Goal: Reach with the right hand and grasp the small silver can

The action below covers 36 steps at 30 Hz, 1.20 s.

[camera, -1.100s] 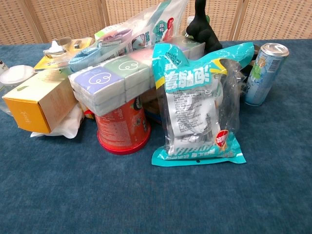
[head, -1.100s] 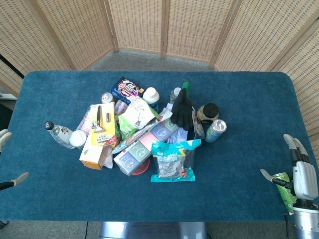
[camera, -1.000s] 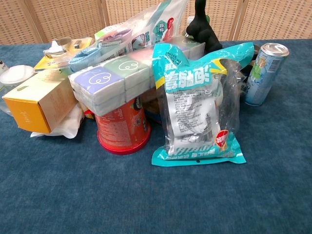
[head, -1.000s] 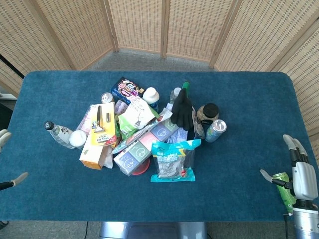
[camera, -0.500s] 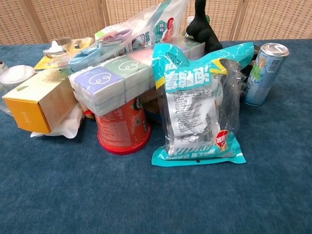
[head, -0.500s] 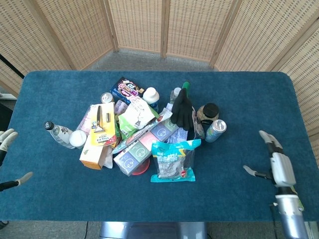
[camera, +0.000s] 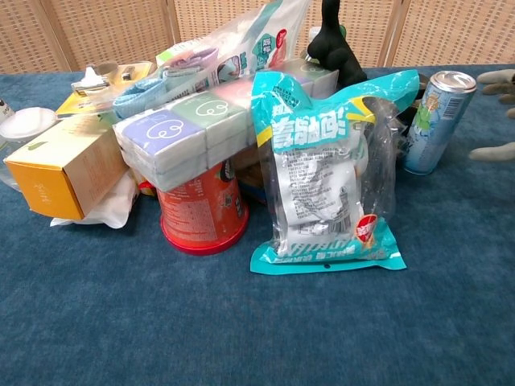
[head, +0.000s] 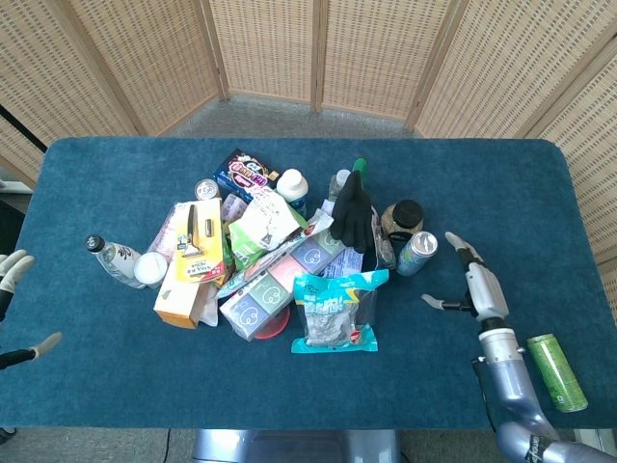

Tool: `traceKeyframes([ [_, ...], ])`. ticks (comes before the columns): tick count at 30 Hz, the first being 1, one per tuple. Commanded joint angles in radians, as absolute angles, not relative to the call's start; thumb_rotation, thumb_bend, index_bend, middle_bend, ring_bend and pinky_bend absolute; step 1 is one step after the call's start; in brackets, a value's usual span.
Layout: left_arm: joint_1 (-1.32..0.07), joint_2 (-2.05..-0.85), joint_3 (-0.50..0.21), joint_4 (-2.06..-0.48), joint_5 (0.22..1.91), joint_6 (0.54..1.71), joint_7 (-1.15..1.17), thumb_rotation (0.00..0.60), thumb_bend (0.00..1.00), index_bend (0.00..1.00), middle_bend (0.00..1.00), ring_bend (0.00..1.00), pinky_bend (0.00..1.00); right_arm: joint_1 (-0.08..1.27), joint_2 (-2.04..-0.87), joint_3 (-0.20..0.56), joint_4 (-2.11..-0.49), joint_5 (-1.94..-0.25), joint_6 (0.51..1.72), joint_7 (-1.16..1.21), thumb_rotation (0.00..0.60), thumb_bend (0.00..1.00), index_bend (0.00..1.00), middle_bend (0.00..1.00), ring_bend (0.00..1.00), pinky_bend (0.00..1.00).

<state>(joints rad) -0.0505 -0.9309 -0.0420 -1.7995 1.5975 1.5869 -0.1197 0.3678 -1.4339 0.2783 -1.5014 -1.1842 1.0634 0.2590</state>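
The small silver can [head: 416, 253] stands upright at the right edge of the pile, with a silver top and a pale blue-green label; the chest view shows the can [camera: 437, 121] at the right. My right hand [head: 472, 282] hovers just right of it, open, fingers spread, thumb stretched toward the can, a short gap between them. Only its fingertips [camera: 497, 80] and thumb enter the chest view at the right edge. My left hand [head: 12, 270] is open at the far left table edge, far from the pile.
A green can [head: 556, 371] lies on the blue cloth behind my right hand. Beside the silver can are a dark-lidded jar [head: 403, 218], a black glove [head: 353, 212] and a teal snack bag [head: 333, 311]. Boxes, bottles and another small can [head: 206, 188] fill the pile's left.
My right hand has moved from the table's right front corner left and forward, and down beside the silver can. The green can it was next to now lies alone on the cloth.
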Motion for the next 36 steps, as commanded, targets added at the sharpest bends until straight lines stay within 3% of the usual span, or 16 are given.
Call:
traceKeyframes([
  [1,-0.052,-0.932,-0.042,-1.799,1.595,1.585,-0.118,0.600,0.00,0.04,0.00,0.00,0.00,0.387,-1.455,0.286,-1.497,-1.173,1.056,0.240,0.600,0.00,0.00,0.00,0.00,0.00],
  [16,-0.052,-0.931,-0.045,-1.793,1.584,1.583,-0.116,0.600,0.00,0.04,0.00,0.00,0.00,0.462,-1.533,0.312,-1.548,-1.109,1.048,0.155,0.600,0.00,0.00,0.00,0.00,0.00],
  [21,-0.049,-0.928,-0.047,-1.793,1.585,1.591,-0.124,0.600,0.00,0.04,0.00,0.00,0.00,0.473,-1.594,0.326,-1.504,-1.101,1.095,0.148,0.600,0.00,0.00,0.01,0.00,0.00],
  [23,-0.049,-0.926,-0.047,-1.791,1.584,1.591,-0.129,0.600,0.00,0.04,0.00,0.00,0.00,0.471,-1.623,0.332,-1.475,-1.108,1.123,0.164,0.600,0.00,0.03,0.19,0.06,0.15],
  [26,-0.049,-0.923,-0.048,-1.788,1.581,1.591,-0.133,0.600,0.00,0.04,0.00,0.00,0.00,0.470,-1.664,0.332,-1.423,-1.121,1.163,0.164,0.600,0.00,0.26,0.56,0.35,0.53],
  [28,-0.048,-0.921,-0.048,-1.787,1.580,1.592,-0.136,0.600,0.00,0.04,0.00,0.00,0.00,0.467,-1.677,0.331,-1.402,-1.125,1.174,0.172,0.600,0.00,0.36,0.68,0.47,0.67],
  [31,-0.046,-0.920,-0.048,-1.786,1.580,1.596,-0.136,0.600,0.00,0.04,0.00,0.00,0.00,0.460,-1.683,0.334,-1.382,-1.134,1.192,0.189,0.600,0.03,0.46,0.77,0.55,0.76],
  [36,-0.046,-0.920,-0.046,-1.789,1.583,1.595,-0.134,0.600,0.00,0.04,0.00,0.00,0.00,0.438,-1.654,0.333,-1.404,-1.160,1.225,0.208,0.600,0.06,0.49,0.80,0.57,0.78],
])
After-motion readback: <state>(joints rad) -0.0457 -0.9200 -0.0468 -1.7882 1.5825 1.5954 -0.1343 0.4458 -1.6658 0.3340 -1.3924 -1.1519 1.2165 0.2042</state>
